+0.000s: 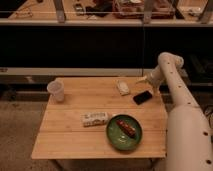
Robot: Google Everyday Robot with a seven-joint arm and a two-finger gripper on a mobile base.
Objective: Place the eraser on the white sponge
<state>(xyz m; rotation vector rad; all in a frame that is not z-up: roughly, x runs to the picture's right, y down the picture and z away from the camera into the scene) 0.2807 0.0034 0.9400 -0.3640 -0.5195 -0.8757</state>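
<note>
The eraser is a flat black slab lying on the wooden table near its right edge. The white sponge is a small cream block just left of it and a little farther back, a short gap away. My gripper hangs from the white arm at the table's far right corner. It is above and just behind the eraser, right of the sponge, and touches neither.
A clear plastic cup stands at the far left. A white printed packet lies mid-table. A green plate with a reddish-brown sausage sits at the front right. A dark shelf runs behind the table.
</note>
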